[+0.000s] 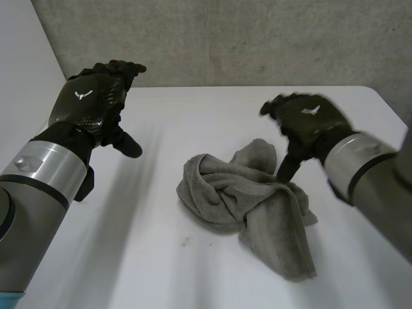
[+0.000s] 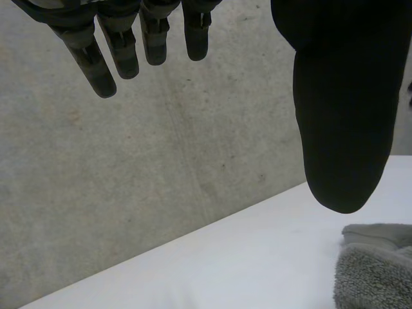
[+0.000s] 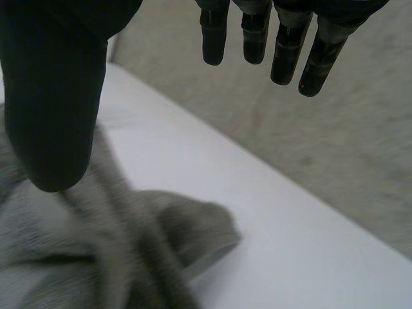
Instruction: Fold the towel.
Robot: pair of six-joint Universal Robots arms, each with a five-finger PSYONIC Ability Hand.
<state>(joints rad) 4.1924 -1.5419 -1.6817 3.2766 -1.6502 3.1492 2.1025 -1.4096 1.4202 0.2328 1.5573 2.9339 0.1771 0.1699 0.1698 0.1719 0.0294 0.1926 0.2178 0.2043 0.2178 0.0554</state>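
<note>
Left arm (image 1: 38,193): left hand (image 1: 90,103) open, well off crumpled towel (image 1: 244,206); right hand (image 1: 312,122) open just over it. Next: pinch a corner.

Three cameras sharing the towel (image 1: 248,199)
Head view looks down from above it; wrist views sit close beside it, facing the wall (image 1: 257,38)

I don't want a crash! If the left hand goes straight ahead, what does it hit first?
Probably the grey wall; the left hand points past the towel, though depth is unclear.
</note>
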